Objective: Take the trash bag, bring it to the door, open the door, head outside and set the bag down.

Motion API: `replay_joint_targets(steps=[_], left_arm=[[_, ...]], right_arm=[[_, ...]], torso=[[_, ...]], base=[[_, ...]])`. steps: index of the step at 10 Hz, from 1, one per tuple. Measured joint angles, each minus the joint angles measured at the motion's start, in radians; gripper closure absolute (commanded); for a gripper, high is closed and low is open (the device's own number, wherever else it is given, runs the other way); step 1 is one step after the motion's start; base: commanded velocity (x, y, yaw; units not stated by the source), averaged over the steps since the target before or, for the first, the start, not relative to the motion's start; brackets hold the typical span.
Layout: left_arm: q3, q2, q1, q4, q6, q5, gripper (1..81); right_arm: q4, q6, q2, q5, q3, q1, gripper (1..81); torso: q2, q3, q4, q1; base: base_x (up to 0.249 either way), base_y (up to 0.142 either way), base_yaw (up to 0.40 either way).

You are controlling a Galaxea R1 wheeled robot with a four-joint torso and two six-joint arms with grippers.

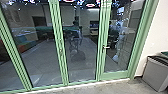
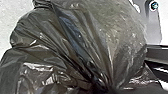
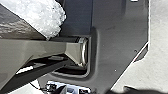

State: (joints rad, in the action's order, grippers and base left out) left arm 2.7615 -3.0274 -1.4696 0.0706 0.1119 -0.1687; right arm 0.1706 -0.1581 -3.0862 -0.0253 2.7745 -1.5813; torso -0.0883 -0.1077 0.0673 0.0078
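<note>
Dark plastic: your trash bag (image 2: 75, 50) bulges close before the left wrist camera, tightly gathered; your left gripper grasps it. Grey floor (image 1: 112, 87) fronts the green-framed door (image 1: 115, 75), a bin (image 1: 155, 73) to its right.

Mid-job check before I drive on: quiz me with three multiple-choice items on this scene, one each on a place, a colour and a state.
1. In the head view, where is the gray bin?
A) Left of the glass door
B) Right of it
C) Behind it

2. What colour is the door frame?
A) Green
B) Red
C) Black

3. How is the glass door?
A) Wide open
B) Half open
C) Shut

1 B: the bin stands by the white wall.
2 A: green shows down the frame's side.
3 C: the door sits flush in its frame.
</note>
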Motion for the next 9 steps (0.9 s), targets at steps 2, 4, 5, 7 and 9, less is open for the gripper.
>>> replay_joint_targets(steps=[2, 4, 5, 7, 9], left_arm=[[0.0, 0.0, 0.001, 0.0, 0.0, 0.0, 81.1], [-0.002, 0.002, -0.004, 0.0, 0.0, 0.0, 81.1], [-0.002, 0.005, -0.004, 0.0, 0.0, 0.0, 81.1], [-0.002, 0.005, 0.0, 0.0, 0.0, 0.0, 81.1], [-0.001, 0.006, -0.005, 0.0, 0.0, -0.001, 81.1]], right_arm=[[0.0, -0.002, 0.0, 0.0, 0.0, 0.001, 1.0], [0.0, -0.002, -0.001, 0.0, 0.0, 0.002, 1.0], [-0.004, -0.002, 0.0, 0.0, 0.0, 0.002, 1.0], [-0.009, -0.002, -0.001, 0.0, 0.0, 0.004, 1.0], [-0.008, 0.001, -0.007, 0.0, 0.0, 0.002, 1.0]], torso=[[0.0, 0.0, 0.0, 0.0], [0.0, 0.0, 0.0, 0.0], [0.0, 0.0, 0.0, 0.0], [0.0, 0.0, 0.0, 0.0], [0.0, 0.0, 0.0, -0.001]], base=[[0.134, 0.0, 0.0], [0.132, 0.0, 0.0], [0.132, 0.0, 0.0], [0.135, -0.035, 0.0], [0.14, -0.089, 0.0]])
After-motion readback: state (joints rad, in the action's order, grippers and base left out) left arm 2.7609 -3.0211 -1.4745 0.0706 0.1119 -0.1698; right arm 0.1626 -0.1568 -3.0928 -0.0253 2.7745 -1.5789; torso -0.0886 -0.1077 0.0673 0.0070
